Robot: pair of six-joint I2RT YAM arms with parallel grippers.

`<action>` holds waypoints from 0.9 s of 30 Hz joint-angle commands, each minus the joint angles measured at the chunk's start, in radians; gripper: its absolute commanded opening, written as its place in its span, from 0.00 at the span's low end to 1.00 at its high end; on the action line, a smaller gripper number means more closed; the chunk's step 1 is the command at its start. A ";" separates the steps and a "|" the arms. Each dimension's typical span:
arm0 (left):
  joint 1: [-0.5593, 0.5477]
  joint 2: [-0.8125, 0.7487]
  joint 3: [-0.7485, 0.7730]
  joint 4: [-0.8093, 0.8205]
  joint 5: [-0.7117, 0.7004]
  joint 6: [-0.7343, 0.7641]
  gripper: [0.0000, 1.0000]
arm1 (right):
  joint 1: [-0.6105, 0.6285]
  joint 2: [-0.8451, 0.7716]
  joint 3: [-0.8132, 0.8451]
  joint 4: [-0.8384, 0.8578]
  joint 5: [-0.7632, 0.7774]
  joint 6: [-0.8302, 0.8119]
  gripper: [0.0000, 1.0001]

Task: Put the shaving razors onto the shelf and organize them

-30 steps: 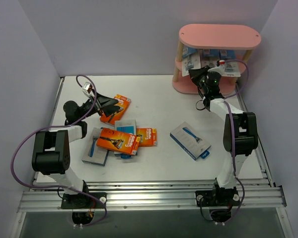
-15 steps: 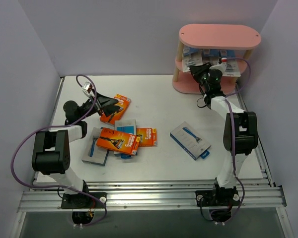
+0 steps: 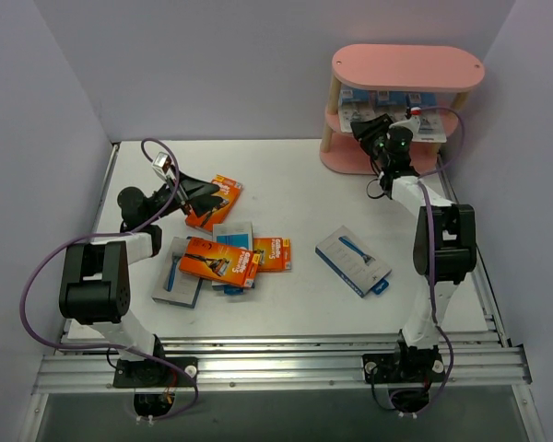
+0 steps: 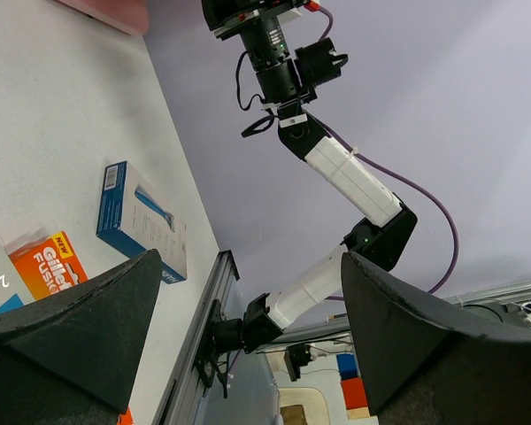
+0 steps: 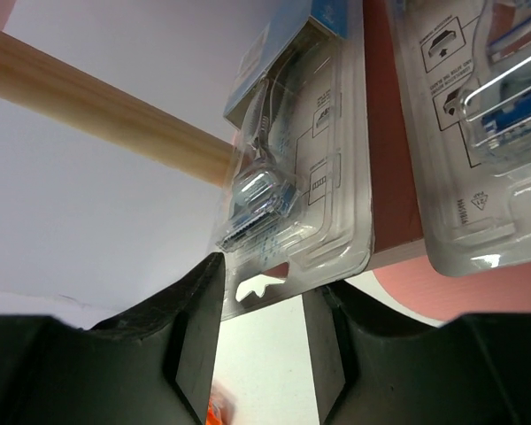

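Observation:
The pink shelf (image 3: 407,66) stands at the back right, with white-blue blister cards on its middle tier. My right gripper (image 3: 370,126) is at that tier's left end, open. In the right wrist view the tab end of one blister card (image 5: 319,177) overhangs the pink board (image 5: 394,186) just beyond my parted jaws (image 5: 261,310); a second card (image 5: 478,133) lies beside it. My left gripper (image 3: 201,193) is open and empty over an orange pack (image 3: 225,196). Several more packs lie mid-table: an orange box (image 3: 218,261), a small orange one (image 3: 272,253), a blue-grey box (image 3: 352,261).
Another blue-grey box (image 3: 177,273) and a white-blue pack (image 3: 232,234) lie under the orange box. A wooden shelf post (image 5: 97,111) is left of my right fingers. The left wrist view (image 4: 252,266) shows the blue box (image 4: 142,221) and the right arm (image 4: 345,177). A metal rail (image 3: 276,364) runs along the near edge.
My right gripper has barely moved at the shelf's middle tier, opening by the blister card there. The left arm and the table packs have not moved.

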 commanded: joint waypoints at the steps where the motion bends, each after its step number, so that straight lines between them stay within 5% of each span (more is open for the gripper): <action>1: 0.006 0.008 0.007 0.079 0.013 0.002 0.91 | -0.009 -0.007 0.064 -0.002 -0.022 -0.004 0.38; 13: 0.004 0.008 0.005 0.082 0.015 0.000 0.91 | -0.020 -0.024 0.053 -0.042 -0.054 -0.004 0.43; 27: 0.001 0.013 0.004 0.091 0.012 -0.010 0.91 | -0.021 -0.038 0.029 -0.047 -0.092 -0.017 0.40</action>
